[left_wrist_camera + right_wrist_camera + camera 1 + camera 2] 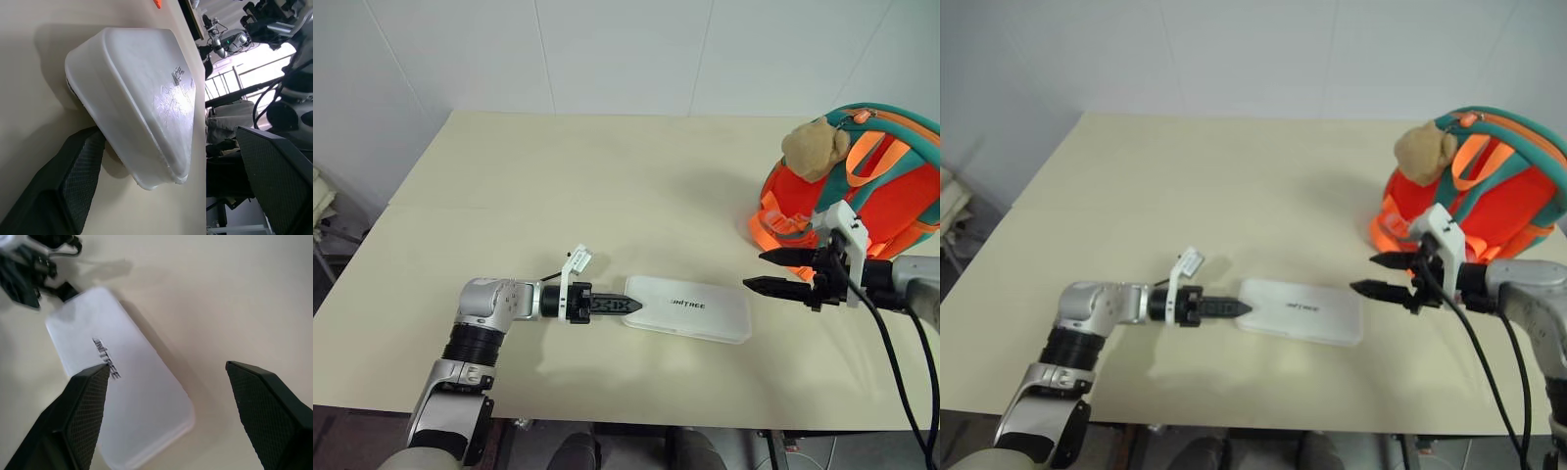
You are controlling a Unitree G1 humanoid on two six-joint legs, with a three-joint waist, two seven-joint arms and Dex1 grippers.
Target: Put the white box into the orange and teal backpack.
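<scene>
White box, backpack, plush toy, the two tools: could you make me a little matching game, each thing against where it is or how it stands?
Things:
1. white box
2. backpack
3. plush toy
4. right tool

Places or states:
A. hangs on the orange bag's front
B. lies flat on the table, between the two tools
C. stands at the table's right end
D. open, in the air between bag and box

Pairs: 1-B, 2-C, 3-A, 4-D
</scene>
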